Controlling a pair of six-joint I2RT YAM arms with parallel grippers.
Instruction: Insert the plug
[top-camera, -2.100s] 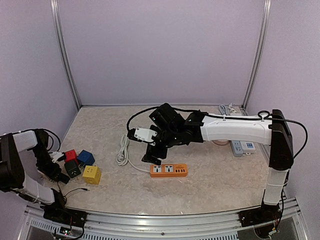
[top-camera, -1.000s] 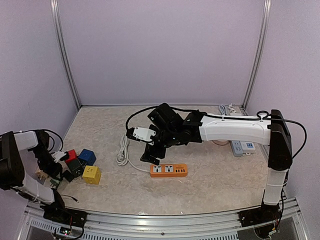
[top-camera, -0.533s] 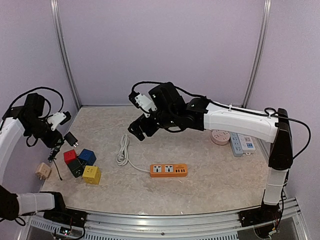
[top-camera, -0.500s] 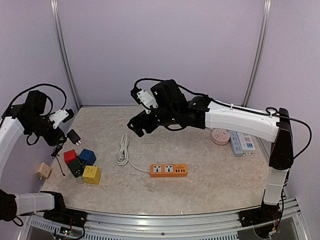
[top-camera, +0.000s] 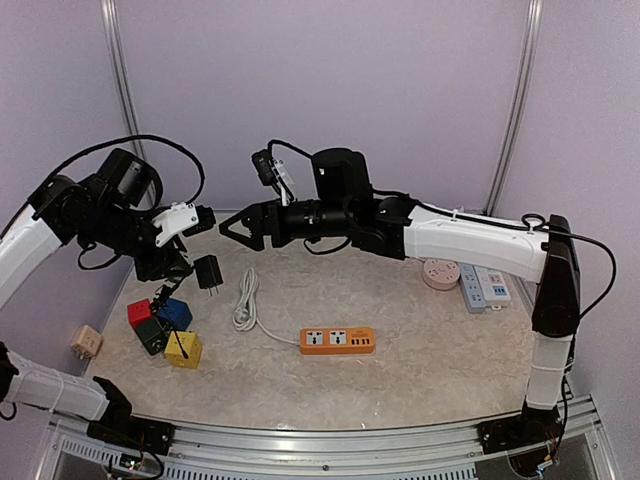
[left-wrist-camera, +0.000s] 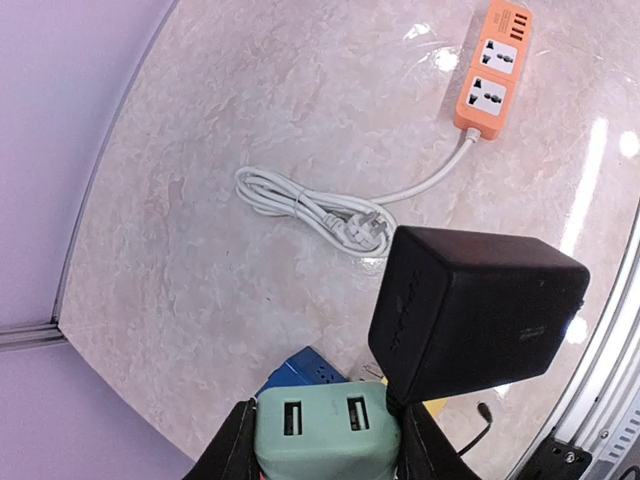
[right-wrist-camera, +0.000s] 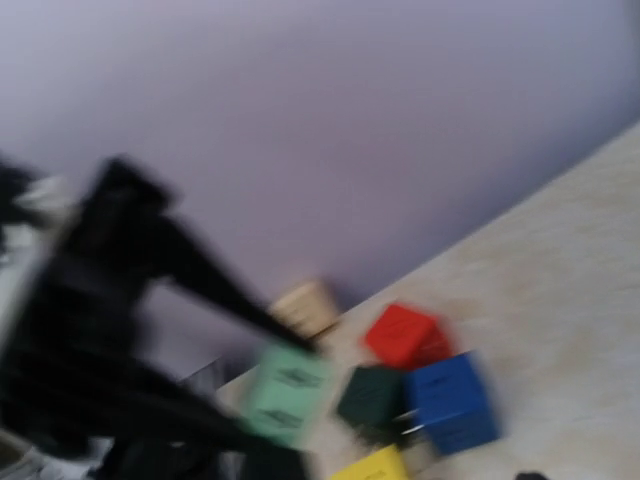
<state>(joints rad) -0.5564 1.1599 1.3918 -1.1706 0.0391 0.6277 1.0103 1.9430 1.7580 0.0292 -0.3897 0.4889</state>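
Note:
My left gripper is raised above the table's left side. It is shut on a pale green cube socket with two USB slots. A black plug adapter sits against that cube's right side and also shows in the top view, with a thin black cable hanging below it. My right gripper is open and empty, held in the air just right of and above the left gripper, apart from it. The right wrist view is motion-blurred; the green cube shows in it.
An orange power strip lies mid-table, its white cord coiled to the left. Red, blue, dark green and yellow cubes cluster front left, with a beige cube beside them. A pink round socket and white strips lie at right.
My left arm has lifted from the cubes and swung right with the green cube and black adapter. My right arm has risen off the orange strip and swung left toward it.

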